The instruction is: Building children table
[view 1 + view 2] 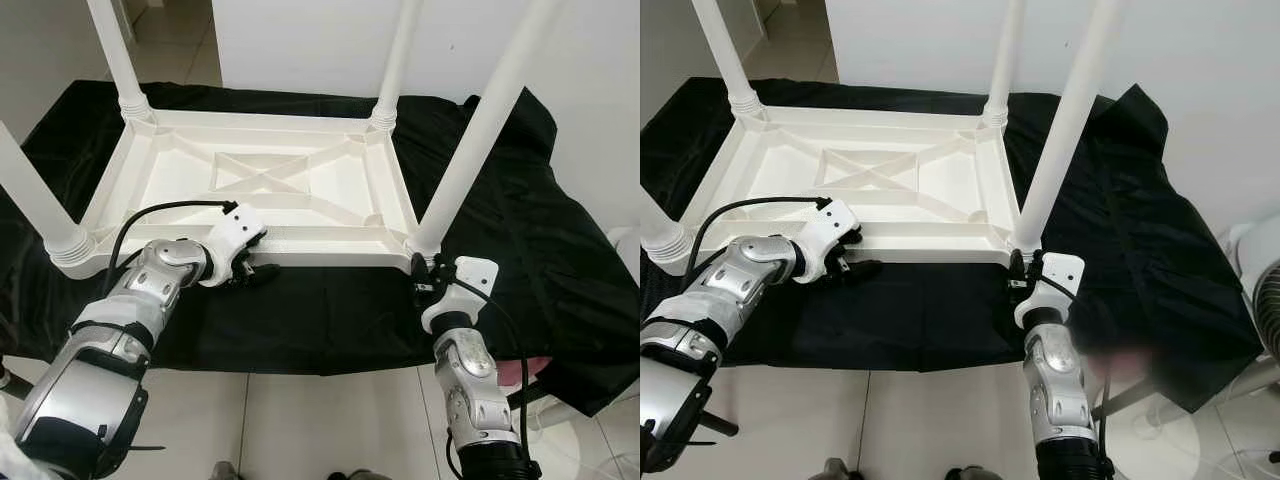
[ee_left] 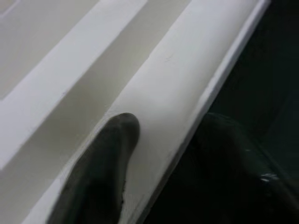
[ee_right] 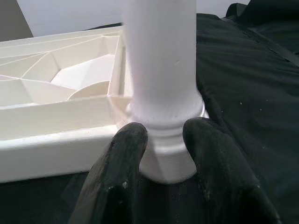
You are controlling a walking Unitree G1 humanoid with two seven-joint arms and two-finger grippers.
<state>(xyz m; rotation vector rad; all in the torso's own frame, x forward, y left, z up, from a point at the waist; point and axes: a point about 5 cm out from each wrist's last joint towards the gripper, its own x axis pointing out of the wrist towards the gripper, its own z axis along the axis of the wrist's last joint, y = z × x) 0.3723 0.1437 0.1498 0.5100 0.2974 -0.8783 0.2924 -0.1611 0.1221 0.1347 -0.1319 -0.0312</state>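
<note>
A white plastic children's table (image 1: 300, 190) lies upside down on a black cloth (image 1: 320, 310), its legs pointing up. My left gripper (image 1: 248, 268) is at the table's near rim (image 2: 159, 93). It straddles that rim and is open around it, one finger inside the rim and one outside. My right gripper (image 1: 420, 268) is at the foot of the near right leg (image 1: 470, 150). In the right wrist view its fingers (image 3: 128, 140) press both sides of the leg's ribbed collar (image 3: 163, 121).
Three more legs stand at the near left (image 1: 30, 190), far left (image 1: 115, 50) and far right (image 1: 398, 55) corners. A white wall (image 1: 300, 40) rises behind the table. Tiled floor (image 1: 300, 420) lies in front. A fan (image 1: 1265, 300) stands at the right edge.
</note>
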